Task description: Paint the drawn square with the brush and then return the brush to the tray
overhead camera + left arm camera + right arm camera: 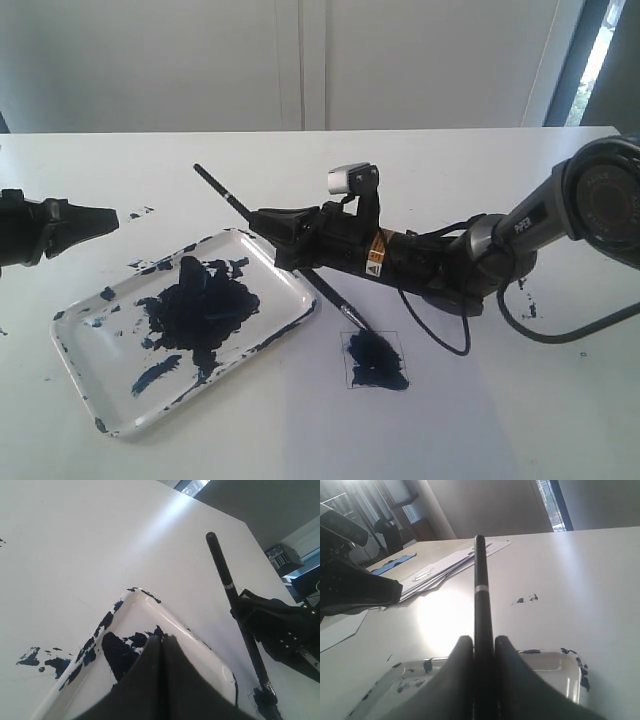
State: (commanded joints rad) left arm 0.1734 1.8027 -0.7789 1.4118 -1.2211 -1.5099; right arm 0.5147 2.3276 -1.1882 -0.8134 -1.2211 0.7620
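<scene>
The brush point(225, 194) slants from upper left down to the drawn square point(376, 361), a small pencil outline smeared dark blue inside. Its wet tip touches the square's upper left part. My right gripper point(268, 232) is shut on the brush handle point(480, 580), just over the far right corner of the tray point(290, 281). The white tray is blotched with dark blue paint. My left gripper point(104, 216) hovers shut and empty beyond the tray's far left edge. In the left wrist view its fingertips point(162, 638) are pressed together above the tray's rim point(135, 592), with the brush point(235, 600) beyond.
The square lies on a white paper sheet point(440, 420) to the right of the tray. Dark paint specks point(140, 212) mark the table by the left gripper and near the right arm's base point(528, 306). A black cable point(560, 335) loops beside that arm.
</scene>
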